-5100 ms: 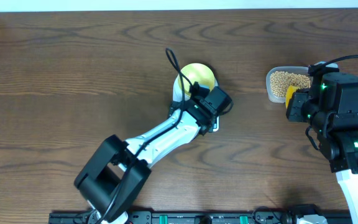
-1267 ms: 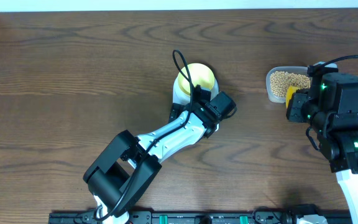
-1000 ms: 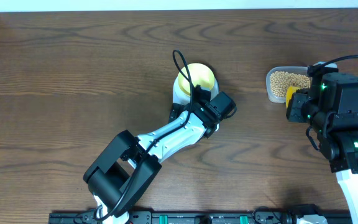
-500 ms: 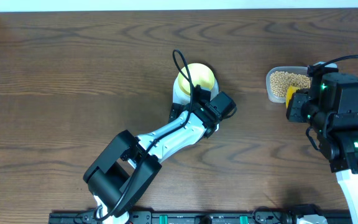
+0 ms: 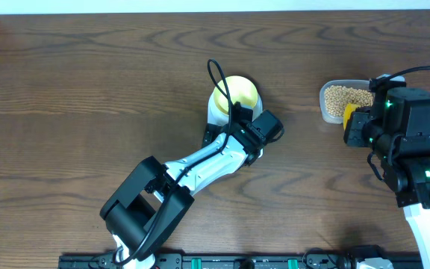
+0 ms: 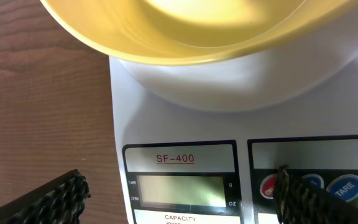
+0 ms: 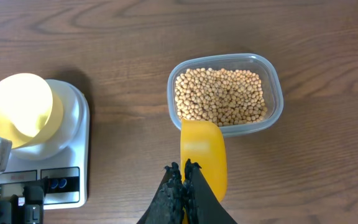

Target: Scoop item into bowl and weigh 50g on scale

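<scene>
Loose hard soybeans (image 7: 219,96) roll; lift by yellow scoop (image 7: 202,152). Handle clamped in right gripper (image 7: 182,180), clear tub (image 7: 275,102) at 12 o'clock; left gripper (image 6: 176,196) wide.

Bowl (image 7: 17,111) sits on scale (image 7: 73,158), beans (image 7: 220,95) in tub (image 7: 277,99) to its right.

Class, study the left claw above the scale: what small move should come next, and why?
Probably lower the left claw until its finger presses the red button: the scale has a display showing no digits, the bowl stands empty on it, and that finger hangs by the button.
</scene>
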Robot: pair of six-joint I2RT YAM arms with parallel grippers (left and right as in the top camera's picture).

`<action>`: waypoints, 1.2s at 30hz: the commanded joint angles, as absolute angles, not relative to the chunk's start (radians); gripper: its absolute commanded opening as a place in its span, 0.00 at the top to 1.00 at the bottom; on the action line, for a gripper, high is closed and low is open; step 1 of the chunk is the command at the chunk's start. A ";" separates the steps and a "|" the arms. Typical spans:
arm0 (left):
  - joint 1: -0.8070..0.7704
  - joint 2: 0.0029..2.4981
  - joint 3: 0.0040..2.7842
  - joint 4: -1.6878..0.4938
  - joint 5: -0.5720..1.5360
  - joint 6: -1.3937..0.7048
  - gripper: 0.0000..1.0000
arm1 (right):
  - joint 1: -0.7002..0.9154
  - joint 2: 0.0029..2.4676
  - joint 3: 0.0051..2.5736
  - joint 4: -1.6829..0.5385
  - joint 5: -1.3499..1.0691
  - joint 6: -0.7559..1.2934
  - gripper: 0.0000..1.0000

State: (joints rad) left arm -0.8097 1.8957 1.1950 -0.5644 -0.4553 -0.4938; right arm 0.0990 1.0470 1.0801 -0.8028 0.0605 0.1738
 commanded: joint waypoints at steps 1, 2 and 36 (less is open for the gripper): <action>-0.808 1.910 1.195 -0.568 -0.483 -0.495 0.02 | 0.091 1.048 1.096 -0.804 0.069 0.159 0.99; -0.808 1.910 1.195 -0.570 -0.483 -0.495 0.02 | 0.091 1.048 1.096 -0.804 0.069 0.159 0.99; -0.809 1.929 1.195 -0.570 -0.456 -0.495 0.02 | 0.091 1.048 1.096 -0.804 0.069 0.159 0.99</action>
